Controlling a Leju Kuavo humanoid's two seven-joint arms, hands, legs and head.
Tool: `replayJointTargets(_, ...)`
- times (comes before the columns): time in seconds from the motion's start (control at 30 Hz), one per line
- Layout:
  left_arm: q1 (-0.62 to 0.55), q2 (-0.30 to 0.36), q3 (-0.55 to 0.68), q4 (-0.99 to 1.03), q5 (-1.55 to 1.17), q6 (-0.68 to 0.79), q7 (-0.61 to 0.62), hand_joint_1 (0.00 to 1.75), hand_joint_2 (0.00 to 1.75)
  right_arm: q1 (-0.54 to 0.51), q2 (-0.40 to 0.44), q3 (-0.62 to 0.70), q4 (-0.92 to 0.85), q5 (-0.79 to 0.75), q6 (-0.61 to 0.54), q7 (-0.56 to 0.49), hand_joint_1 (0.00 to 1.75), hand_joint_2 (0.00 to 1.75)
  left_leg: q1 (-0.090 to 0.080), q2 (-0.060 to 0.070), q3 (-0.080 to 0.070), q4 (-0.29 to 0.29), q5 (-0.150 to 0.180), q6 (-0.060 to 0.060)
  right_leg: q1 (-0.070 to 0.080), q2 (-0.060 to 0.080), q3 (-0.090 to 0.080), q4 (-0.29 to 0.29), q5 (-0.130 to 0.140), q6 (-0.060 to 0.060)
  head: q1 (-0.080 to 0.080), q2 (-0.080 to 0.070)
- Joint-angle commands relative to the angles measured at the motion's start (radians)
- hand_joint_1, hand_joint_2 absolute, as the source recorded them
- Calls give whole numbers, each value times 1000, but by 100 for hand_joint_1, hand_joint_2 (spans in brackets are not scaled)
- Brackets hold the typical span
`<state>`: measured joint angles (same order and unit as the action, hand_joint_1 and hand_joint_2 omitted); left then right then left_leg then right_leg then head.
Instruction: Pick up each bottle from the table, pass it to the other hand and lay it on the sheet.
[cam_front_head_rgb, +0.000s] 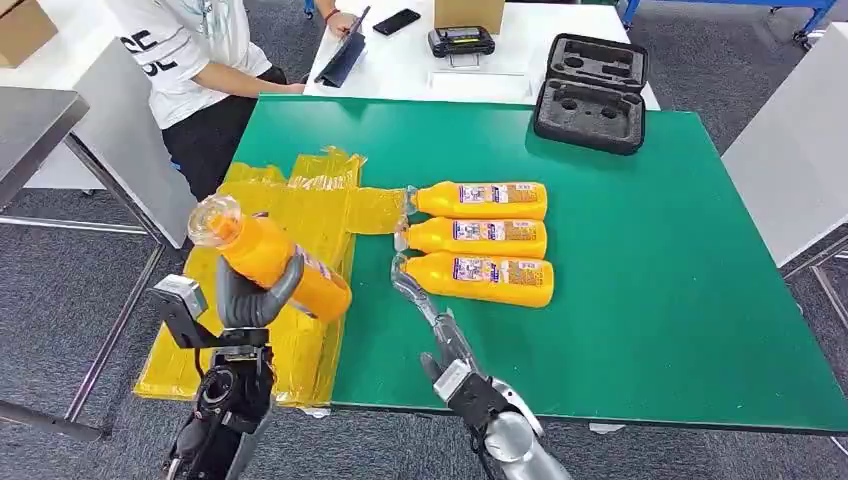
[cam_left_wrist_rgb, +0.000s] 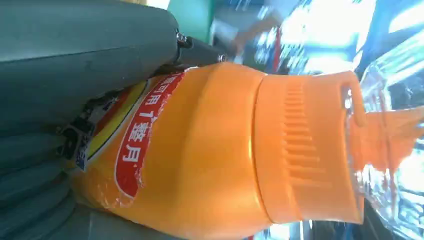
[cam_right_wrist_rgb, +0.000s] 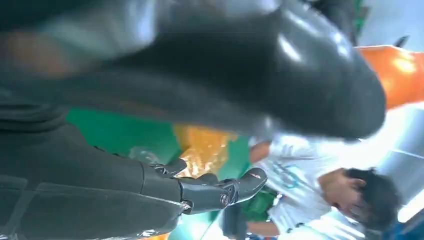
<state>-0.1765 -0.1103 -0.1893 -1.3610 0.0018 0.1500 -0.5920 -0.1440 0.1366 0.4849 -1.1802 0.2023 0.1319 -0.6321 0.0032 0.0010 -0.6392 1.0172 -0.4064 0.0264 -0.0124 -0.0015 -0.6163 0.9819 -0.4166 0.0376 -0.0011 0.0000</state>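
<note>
Bottle of seemingly orange liquid in left hand

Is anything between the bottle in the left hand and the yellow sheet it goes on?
Nothing visible. The left hand holds the bottle above the yellow sheet, and the part below it looks bare. The three other bottles lie off to the side.

The table is green, the crinkled sheet yellow. Bottles are orange with blue-and-white labels; the lifted bottle carries a red-edged label. A black foam case sits beyond.
</note>
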Motion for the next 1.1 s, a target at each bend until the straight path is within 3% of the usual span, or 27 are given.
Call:
replayJointTargets(0.03, -45, 74, 130, -132, -354, 152, 73, 175, 175, 59, -39, -123, -186, -85, 77, 7, 0, 0, 1, -1, 4, 1, -2, -2, 1, -1, 4, 1, -3, -2, 0, 0)
replayJointTargets(0.1, -29, 110, 114, -145, -583, 146, 166, 175, 175, 112, -31, -180, -250, -129, 109, -14, 0, 0, 1, -1, 6, 1, -4, -2, 1, -1, 7, 1, -4, -2, 0, 0)
replayJointTargets(0.33, -28, 97, 126, -131, -594, 140, 157, 175, 175, 128, -31, -195, -271, -131, 126, -11, 0, 0, 0, 0, 2, 0, -1, -1, 0, 0, 2, 0, -1, -1, 0, 0)
replayJointTargets(0.57, 29, 184, 54, 23, -892, 79, 281, 175, 175, 131, 28, -339, -273, -230, 163, -17, 0, 0, -1, 1, 7, -3, -2, -1, -1, 1, 6, -2, -2, -2, 0, 0)
replayJointTargets(0.6, 35, 188, 44, 38, -910, 69, 287, 175, 175, 127, 35, -350, -266, -226, 157, -9, 0, 175, -1, 1, 5, -2, -1, -1, -1, 2, 4, -1, -1, -1, -1, 0)
replayJointTargets(0.83, 35, 190, 33, 43, -932, 61, 302, 175, 175, 124, 46, -358, -253, -226, 160, -3, 0, 175, 0, 0, 4, -1, -1, -1, 0, 0, 3, -1, -2, -1, 0, 0)
replayJointTargets(1.1, 24, 232, -76, 164, -1104, -112, 411, 175, 175, 64, 38, -340, -149, -233, 186, 10, 0, 175, 0, 1, 6, -2, -2, -1, 0, 1, 5, -2, -2, -2, 0, 0)
